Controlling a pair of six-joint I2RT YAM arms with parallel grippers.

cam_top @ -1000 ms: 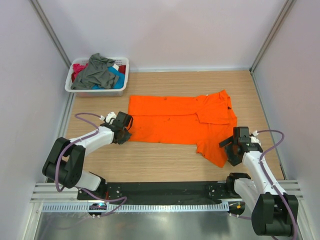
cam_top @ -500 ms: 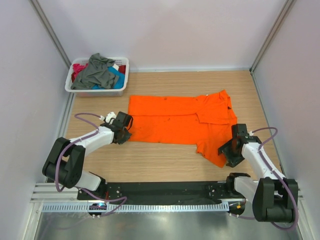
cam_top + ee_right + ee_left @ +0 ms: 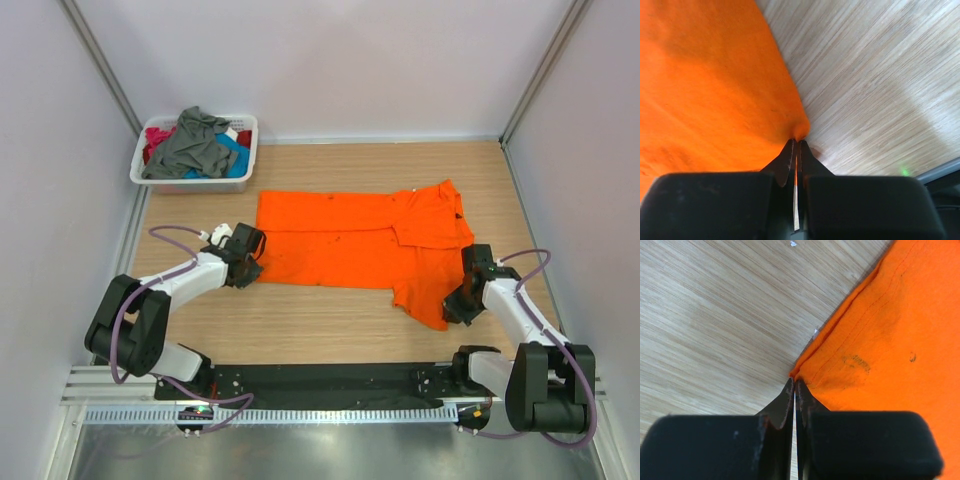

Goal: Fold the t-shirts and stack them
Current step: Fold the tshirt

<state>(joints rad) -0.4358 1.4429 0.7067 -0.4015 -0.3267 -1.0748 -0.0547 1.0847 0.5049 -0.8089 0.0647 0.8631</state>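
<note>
Across the table (image 3: 300, 322), the orange t-shirt (image 3: 340, 245) lies spread flat.

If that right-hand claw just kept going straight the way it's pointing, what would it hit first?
The right gripper is shut on the edge of the orange t-shirt, so that fabric is first; just beyond it is probably the wooden table, though depth is hard to judge.

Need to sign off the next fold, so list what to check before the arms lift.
1. Left gripper shut on the orange t-shirt's near corner: ok.
2. Right gripper shut on its edge: ok.
3. Shirt lying flat: not ok, right end overlaps itself.
4. Laundry basket apart from the shirt: ok.
5. How many layers each pinch holds: cannot tell.
</note>
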